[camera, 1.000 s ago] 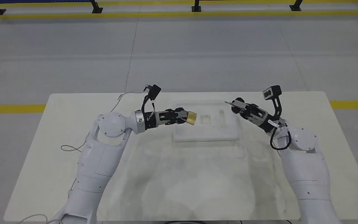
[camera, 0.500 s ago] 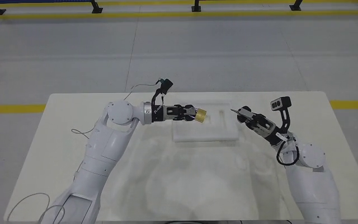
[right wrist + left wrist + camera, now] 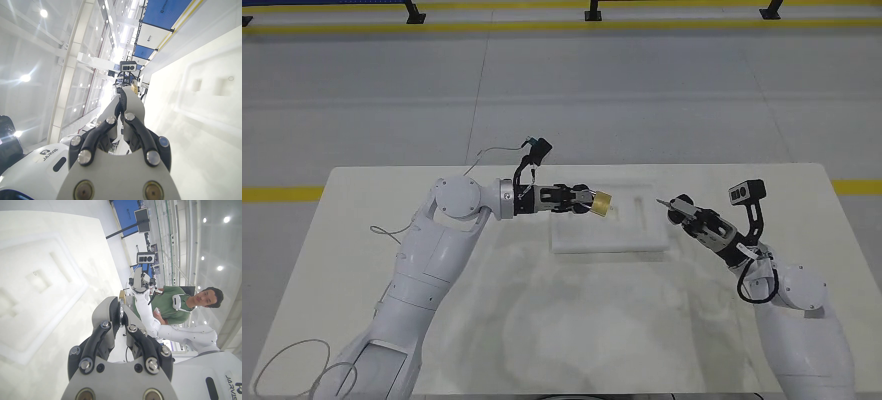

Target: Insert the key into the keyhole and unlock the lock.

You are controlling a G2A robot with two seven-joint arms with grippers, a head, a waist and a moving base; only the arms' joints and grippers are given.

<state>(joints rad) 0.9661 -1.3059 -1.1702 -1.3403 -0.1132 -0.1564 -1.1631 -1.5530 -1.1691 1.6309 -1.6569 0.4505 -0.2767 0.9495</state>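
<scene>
Item 1: my left pincer (image 3: 585, 200), centre of the top view, clamped on the brass lock (image 3: 599, 204) and holding it in the air over the upper edge of the foam tray (image 3: 622, 238).

Item 2: my right pincer (image 3: 678, 208), right of centre, pressed together on the key (image 3: 663, 202). Its thin tip points left toward the lock; the two are near, not touching.

Item 3: white table (image 3: 382, 210), carrying the tray.

Risks, as I judge them:
- The tip may strike the lock body beside the keyhole, whose facing I cannot see.
- The key may pivot in my narrow grip under push.
- The lock may twist between my left pads and drop onto the tray.
</scene>
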